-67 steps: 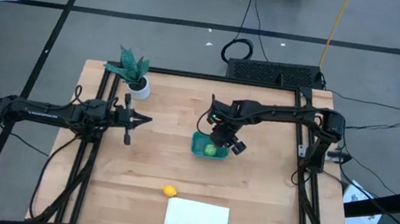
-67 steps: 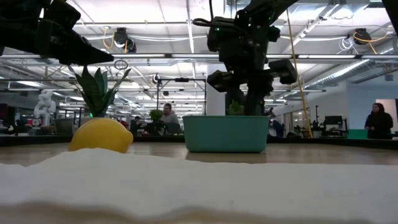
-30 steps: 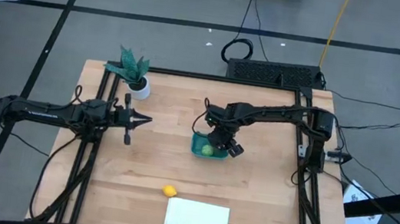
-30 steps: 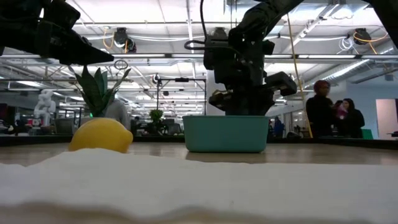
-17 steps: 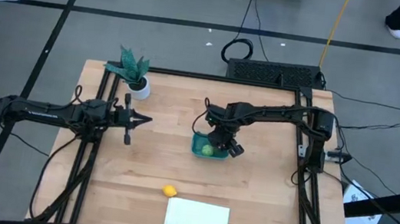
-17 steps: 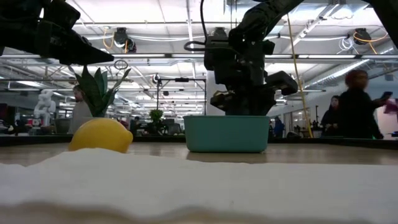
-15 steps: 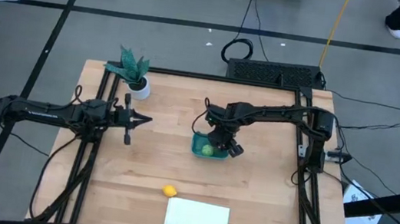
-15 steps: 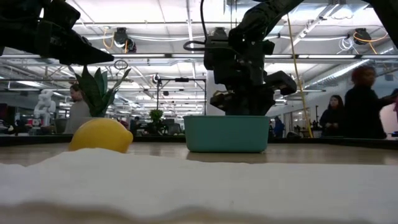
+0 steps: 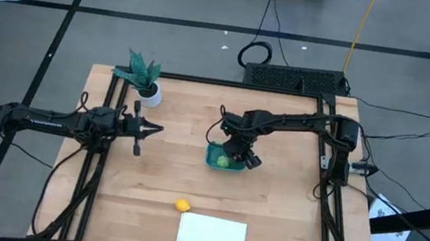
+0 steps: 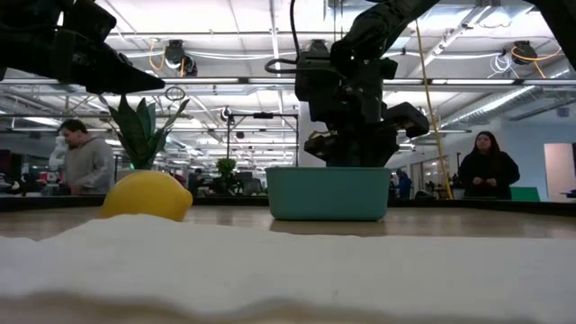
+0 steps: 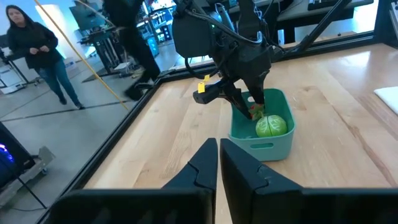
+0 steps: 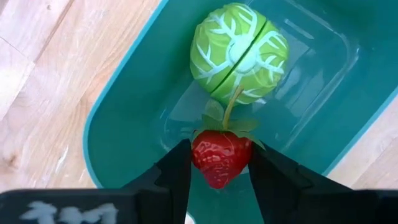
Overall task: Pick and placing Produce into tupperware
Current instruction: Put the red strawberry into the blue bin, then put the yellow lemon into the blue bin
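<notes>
So our right gripper (image 12: 219,163) is down inside the tub (image 9: 216,158) near the middle of the desk (image 9: 268,219), with its fingers pinched on the little strawberry (image 12: 221,155). The strawberry is just beside the green cabbage (image 12: 239,53), which already sits in the tub, and its leafy top looks like it's touching the cabbage, though we can't tell for sure. We also can't tell whether the berry is resting on the tub floor or hanging a bit above it. The lemon (image 9: 181,205) is out on the desk, well apart from the tub and right next to the white sheet (image 9: 212,235), so by our count that's one in, one about to go in, one left. The left gripper (image 11: 219,163) waits over on the left side of the desk near the potted plant (image 9: 144,77), fingers nearly together and holding nothing. What could go wrong from here: if the fingers let go while the berry is up off the floor, it could bounce or roll against the cabbage, and a toy that light might hop the low rim. Lifting out at an angle could also catch the tub wall and drag or tip the tub, since it looks light and nothing pins it down.
</notes>
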Tool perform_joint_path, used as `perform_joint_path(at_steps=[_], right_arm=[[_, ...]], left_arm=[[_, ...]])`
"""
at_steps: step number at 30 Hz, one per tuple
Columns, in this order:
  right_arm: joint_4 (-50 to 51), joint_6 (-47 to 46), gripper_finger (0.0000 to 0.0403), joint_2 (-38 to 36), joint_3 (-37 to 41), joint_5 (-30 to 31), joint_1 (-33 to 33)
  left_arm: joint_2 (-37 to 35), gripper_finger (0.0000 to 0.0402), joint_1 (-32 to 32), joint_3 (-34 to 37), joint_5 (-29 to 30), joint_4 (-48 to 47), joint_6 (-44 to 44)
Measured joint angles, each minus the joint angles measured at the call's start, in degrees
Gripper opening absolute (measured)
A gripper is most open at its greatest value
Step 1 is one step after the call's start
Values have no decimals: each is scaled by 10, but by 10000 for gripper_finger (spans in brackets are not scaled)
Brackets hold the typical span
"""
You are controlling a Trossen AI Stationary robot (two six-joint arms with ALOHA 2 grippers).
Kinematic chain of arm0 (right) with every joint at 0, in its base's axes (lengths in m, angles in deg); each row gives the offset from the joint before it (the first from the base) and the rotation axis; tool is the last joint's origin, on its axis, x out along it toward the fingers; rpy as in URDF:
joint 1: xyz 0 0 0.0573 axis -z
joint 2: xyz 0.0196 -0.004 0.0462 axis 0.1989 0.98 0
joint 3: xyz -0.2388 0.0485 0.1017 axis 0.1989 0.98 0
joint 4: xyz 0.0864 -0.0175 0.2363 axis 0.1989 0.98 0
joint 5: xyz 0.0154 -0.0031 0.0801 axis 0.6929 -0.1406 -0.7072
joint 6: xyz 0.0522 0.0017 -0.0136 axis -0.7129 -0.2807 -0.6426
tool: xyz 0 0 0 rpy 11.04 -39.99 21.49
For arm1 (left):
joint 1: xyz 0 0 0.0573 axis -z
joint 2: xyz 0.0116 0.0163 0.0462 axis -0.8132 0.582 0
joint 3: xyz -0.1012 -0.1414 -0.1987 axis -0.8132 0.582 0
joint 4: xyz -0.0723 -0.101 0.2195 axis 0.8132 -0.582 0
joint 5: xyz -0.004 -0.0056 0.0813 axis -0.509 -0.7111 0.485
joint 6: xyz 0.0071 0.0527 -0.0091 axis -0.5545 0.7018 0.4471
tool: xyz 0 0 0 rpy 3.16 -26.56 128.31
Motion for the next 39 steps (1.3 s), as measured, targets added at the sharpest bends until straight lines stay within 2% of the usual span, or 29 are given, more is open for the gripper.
perform_joint_path(at_steps=[8,20,32,39], right_arm=[[1,-9,142,0,0,31,0],[1,-19,164,0,0,32,-1],[-1,-27,185,0,0,33,-1],[41,-26,181,0,-32,62,-1]], left_arm=[[0,2,0,0,0,0,-1],[0,28,0,0,0,0,-1],[0,2,0,0,0,0,-3],[0,22,0,0,0,0,-3]])
